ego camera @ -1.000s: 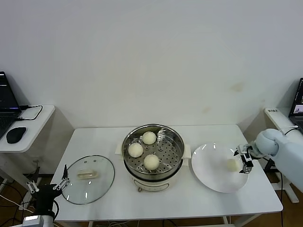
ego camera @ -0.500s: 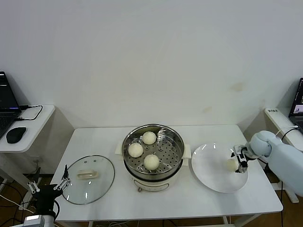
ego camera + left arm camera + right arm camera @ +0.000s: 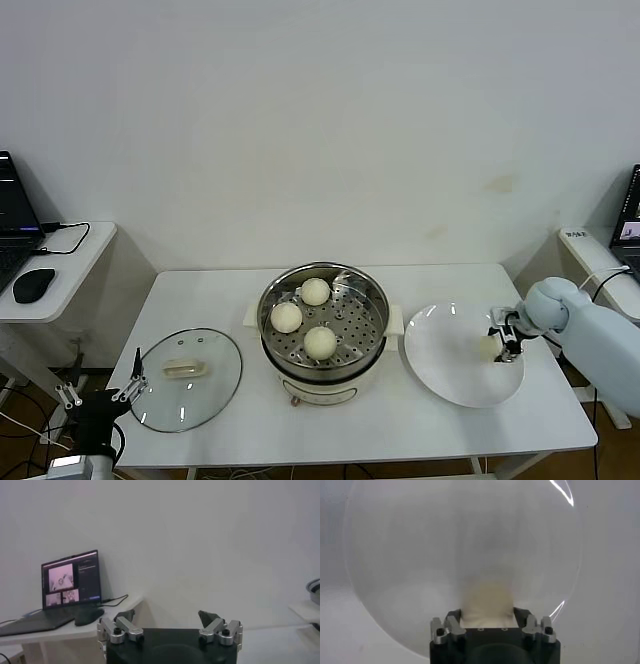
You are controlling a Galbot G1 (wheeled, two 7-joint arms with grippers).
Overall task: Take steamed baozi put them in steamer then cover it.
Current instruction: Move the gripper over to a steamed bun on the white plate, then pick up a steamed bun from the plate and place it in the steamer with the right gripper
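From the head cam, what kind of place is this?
Probably a robot lab or test room staged as a kitchen task: a bare white table holding only a steamer, its lid and a plate, plain wall, and a laptop on a side desk.

You would have found the steamer to be polished stainless steel, mirror-bright on its wall, with a perforated metal tray inside and a smooth cream plastic-looking base. The three baozi in it looked matt, smooth and dough-soft. The cover was clear glass with a metal rim and a cream plastic-looking handle. The plate was glossy white, catching highlights along its rim. The bench showed a smooth, matt white top. The right gripper had bare metal knuckles and black matt fingers pressed against a matt cream bun.
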